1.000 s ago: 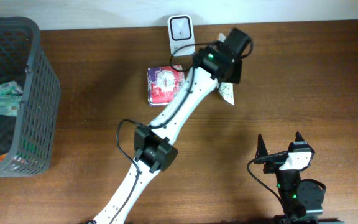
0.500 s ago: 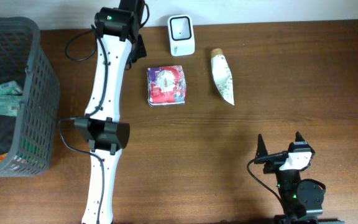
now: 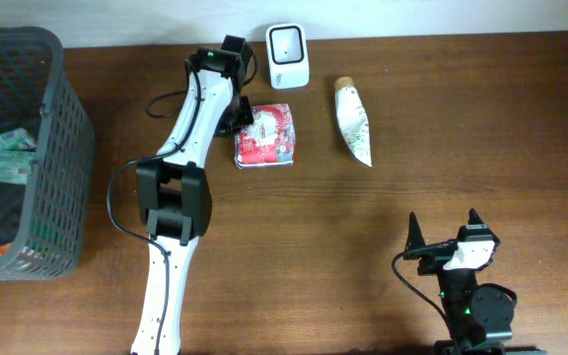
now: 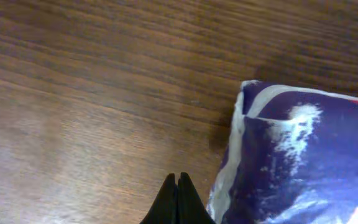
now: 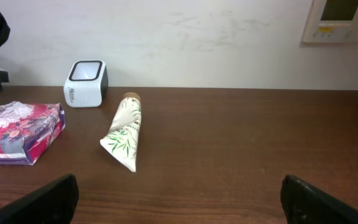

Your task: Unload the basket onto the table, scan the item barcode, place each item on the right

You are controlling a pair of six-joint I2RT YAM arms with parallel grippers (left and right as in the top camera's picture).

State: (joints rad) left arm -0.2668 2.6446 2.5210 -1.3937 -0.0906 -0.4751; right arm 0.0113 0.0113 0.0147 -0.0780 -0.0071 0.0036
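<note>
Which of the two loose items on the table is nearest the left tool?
The red-and-purple packet: the shut left tool sits beside its corner, while the leaf-print tube lies apart on the packet's far side.

Wooden table bears basket, red packet, tube, apparently a scanner.

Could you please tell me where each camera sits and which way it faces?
Overhead: above the table, looking down on basket, scanner, packet, tube; left arm, right arm show.
Left wrist: close above the table, beside the packet; shut jaws show.
Right wrist: low, facing the far wall; open jaws frame scanner, packet, tube.
Shared: the packet appears in all three.
</note>
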